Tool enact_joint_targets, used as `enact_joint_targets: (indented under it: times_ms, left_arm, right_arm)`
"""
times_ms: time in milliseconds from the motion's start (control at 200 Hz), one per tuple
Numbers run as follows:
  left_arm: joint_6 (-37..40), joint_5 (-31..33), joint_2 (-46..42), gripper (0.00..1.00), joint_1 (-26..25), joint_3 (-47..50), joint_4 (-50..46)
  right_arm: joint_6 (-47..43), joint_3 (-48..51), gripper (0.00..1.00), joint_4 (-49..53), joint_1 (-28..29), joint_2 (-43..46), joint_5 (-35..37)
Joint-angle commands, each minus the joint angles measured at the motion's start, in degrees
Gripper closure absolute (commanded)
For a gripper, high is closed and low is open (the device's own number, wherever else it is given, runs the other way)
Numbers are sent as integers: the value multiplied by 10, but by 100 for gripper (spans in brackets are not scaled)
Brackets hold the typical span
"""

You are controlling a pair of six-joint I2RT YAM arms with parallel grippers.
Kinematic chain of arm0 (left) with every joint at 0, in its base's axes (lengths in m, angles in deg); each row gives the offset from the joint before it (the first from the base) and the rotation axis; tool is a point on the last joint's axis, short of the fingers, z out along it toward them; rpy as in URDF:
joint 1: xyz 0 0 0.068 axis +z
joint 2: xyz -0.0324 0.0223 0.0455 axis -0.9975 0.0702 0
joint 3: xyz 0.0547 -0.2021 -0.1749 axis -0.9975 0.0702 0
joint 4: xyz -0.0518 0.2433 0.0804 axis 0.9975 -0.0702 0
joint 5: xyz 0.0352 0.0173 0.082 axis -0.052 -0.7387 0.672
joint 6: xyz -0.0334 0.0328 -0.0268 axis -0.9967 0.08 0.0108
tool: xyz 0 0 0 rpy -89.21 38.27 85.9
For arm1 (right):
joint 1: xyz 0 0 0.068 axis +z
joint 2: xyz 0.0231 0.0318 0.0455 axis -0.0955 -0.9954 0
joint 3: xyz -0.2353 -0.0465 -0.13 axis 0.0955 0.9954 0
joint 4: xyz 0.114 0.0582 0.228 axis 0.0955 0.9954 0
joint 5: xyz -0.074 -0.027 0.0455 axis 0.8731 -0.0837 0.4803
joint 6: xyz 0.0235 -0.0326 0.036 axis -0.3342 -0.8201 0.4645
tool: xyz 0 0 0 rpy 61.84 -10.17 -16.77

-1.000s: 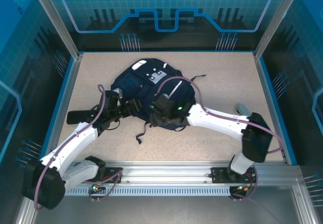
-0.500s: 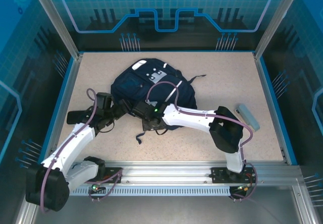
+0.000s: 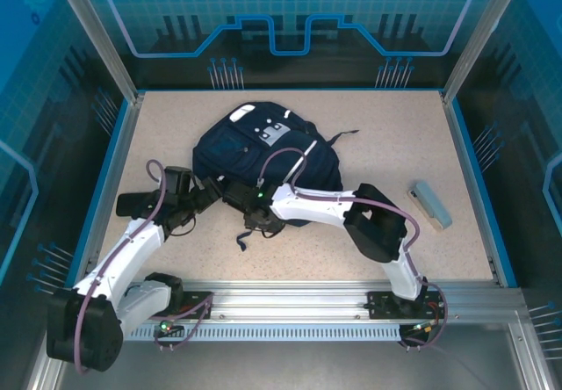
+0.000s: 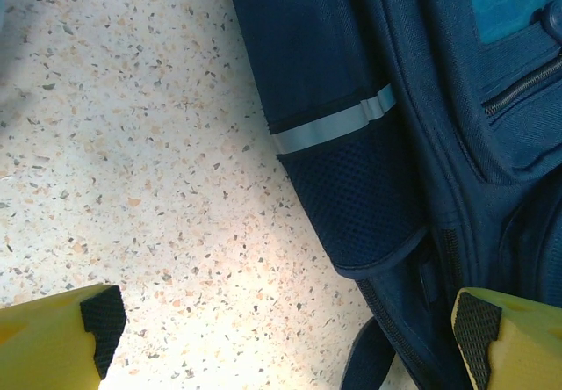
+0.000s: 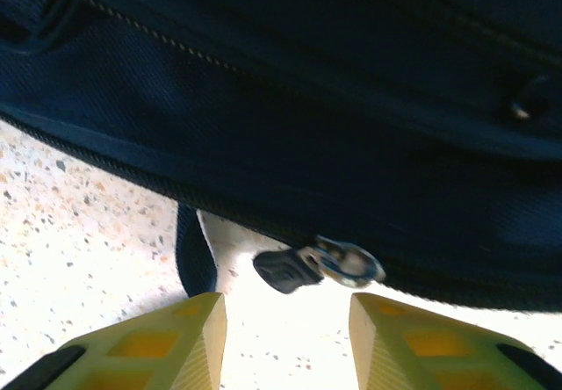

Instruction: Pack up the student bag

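The student bag (image 3: 255, 148), navy with white stripes, lies flat in the middle of the table. My left gripper (image 3: 211, 195) is at its near-left corner. In the left wrist view this gripper (image 4: 290, 342) stands wide open over bare table, and the bag's side (image 4: 351, 74) with its reflective stripe (image 4: 334, 125) lies ahead. My right gripper (image 3: 251, 218) is at the bag's near edge. In the right wrist view it (image 5: 288, 324) is partly open with nothing between its yellow fingers (image 5: 198, 337). A black zipper pull (image 5: 285, 269) with a metal slider hangs just beyond the fingertips.
A flat dark object (image 3: 133, 204) lies on the table left of my left arm. A pale blue case (image 3: 432, 204) rests near the right wall. A navy strap (image 3: 244, 234) trails from the bag toward the near rail. Blue walls enclose the table.
My right arm has swung left along the bag's near edge and its jaws have narrowed. My left gripper has drawn back a little to the left and opened slightly wider.
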Motion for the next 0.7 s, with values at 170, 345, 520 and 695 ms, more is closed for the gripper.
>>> enact_joint_targets:
  times_ms: [170, 345, 520, 695]
  left_arm:
    - [-19, -33, -13, 2, 7, 19, 31]
    - [-42, -65, 4, 2, 7, 34, 69]
    - [-54, -124, 30, 2, 7, 50, 130]
    - [-60, -172, 67, 4, 6, 60, 181]
  right_arm:
    - [30, -33, 62, 45, -11, -22, 48]
    - [34, -20, 69, 57, -12, -11, 62]
    - [28, 8, 83, 61, -5, 18, 95]
    - [4, 26, 86, 53, 0, 35, 105]
